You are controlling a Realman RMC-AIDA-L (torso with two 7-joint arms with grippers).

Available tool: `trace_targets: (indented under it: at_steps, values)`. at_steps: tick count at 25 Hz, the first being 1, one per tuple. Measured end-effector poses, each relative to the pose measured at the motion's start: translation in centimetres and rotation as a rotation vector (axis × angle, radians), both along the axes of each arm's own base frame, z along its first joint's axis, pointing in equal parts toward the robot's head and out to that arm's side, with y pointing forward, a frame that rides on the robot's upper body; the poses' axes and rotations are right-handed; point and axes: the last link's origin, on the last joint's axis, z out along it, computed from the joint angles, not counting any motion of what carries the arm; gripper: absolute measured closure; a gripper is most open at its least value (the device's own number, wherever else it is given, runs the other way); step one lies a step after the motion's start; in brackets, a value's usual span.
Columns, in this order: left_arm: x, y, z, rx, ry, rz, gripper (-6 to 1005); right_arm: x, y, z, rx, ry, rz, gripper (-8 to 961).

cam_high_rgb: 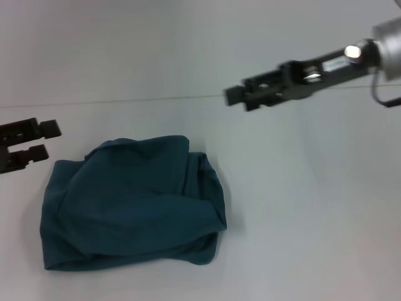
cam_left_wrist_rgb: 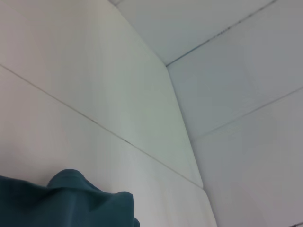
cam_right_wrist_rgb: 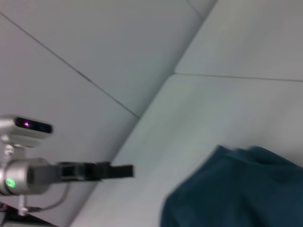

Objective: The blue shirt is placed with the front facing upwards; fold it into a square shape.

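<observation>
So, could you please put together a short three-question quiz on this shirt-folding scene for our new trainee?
1. True or false: the blue shirt lies as a compact, roughly square bundle on the table.
2. Which gripper is raised above the table beyond the shirt: A) left gripper B) right gripper?
3. Is either gripper holding the shirt?

Key:
1. True.
2. B; the left one hovers at the shirt's left side, jaws open.
3. No, both are clear of the fabric.
</observation>
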Motion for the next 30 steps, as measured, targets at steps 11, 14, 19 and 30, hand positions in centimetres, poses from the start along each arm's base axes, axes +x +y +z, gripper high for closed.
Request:
trace_targets:
  at_steps: [11,14,19,30]
  values:
    - [-0.6,-0.6,0.6,0.021,-0.018,0.009,247,-1.2,0.7,-0.2,0.018,0.046,-0.037,114]
    - [-0.7,-0.7,0.6,0.023,-0.017,0.007,247,-1.0,0.6,-0.1,0.017,0.046,-0.049,118]
    - [-0.6,-0.5,0.6,0.020,-0.021,0.002,247,-1.0,0.6,-0.1,0.016,0.047,-0.051,126]
    - [-1.2,-0.7,0.9,0.036,-0.015,0.024,247,-0.3,1.7,-2.3,0.011,-0.258,-0.077,142]
